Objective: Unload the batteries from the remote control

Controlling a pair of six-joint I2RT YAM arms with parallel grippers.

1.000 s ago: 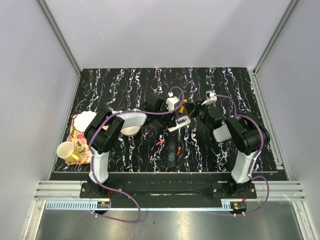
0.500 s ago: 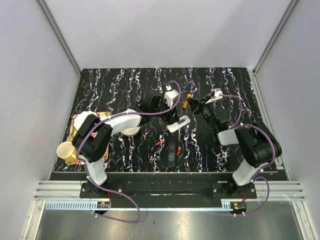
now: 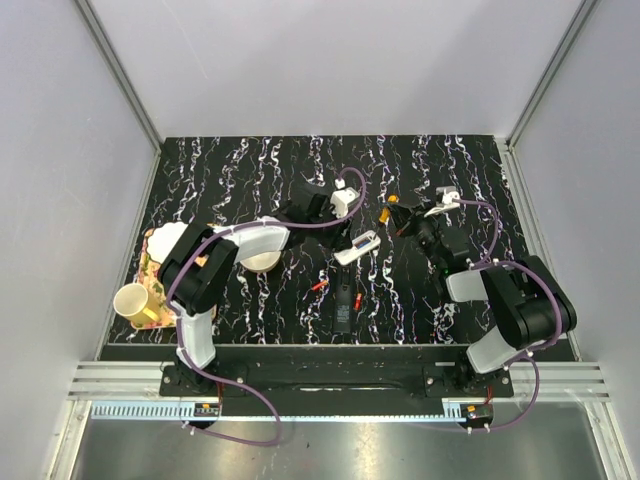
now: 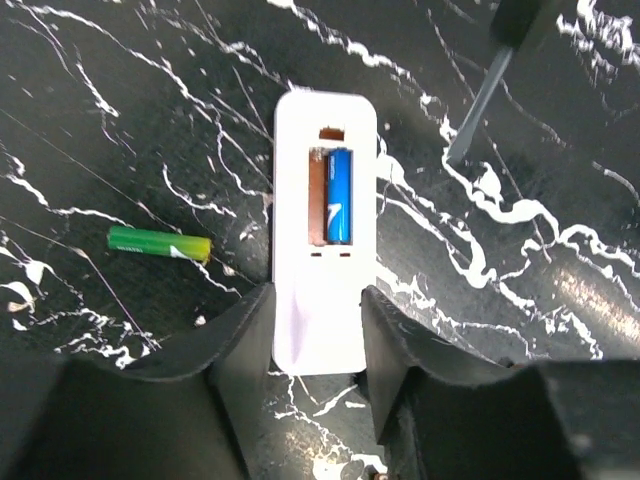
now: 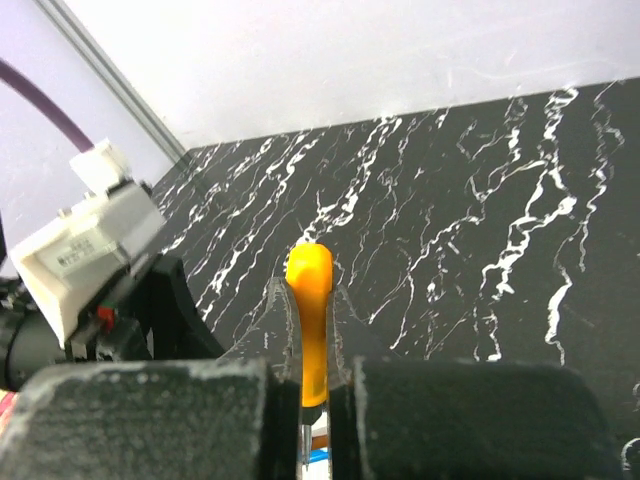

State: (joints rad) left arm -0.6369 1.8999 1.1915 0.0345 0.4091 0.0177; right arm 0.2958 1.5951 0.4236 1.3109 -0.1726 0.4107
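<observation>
My left claw (image 4: 316, 300) is half closed on the near end of the remote control (image 4: 325, 230). One finger lies against each long edge, so I read it as pinching the handset flat on the surface (image 4: 120, 100). The slot faces up. The blue battery (image 4: 338, 195) sits in its right bay, and the bay beside it is bare and brownish. The green battery (image 4: 160, 243) is already out and lies on the surface just left of the remote, apart from it.

My right claw (image 5: 312, 375) is pressed together on the orange stick (image 5: 308, 290), which stands upright between the fingers. In the left wrist view a grey blade (image 4: 478, 110) comes down beyond the far right corner of the remote without touching it. I take it to be the tip of this stick.

So I judge the task is half done, and the step now is to lever out the blue battery. To do it well, I think the left claw must hold firm so that the handset does not slide. The blade should go to one end of the battery and lift it toward the bare bay, gently, because a hard push may throw the battery away.
</observation>
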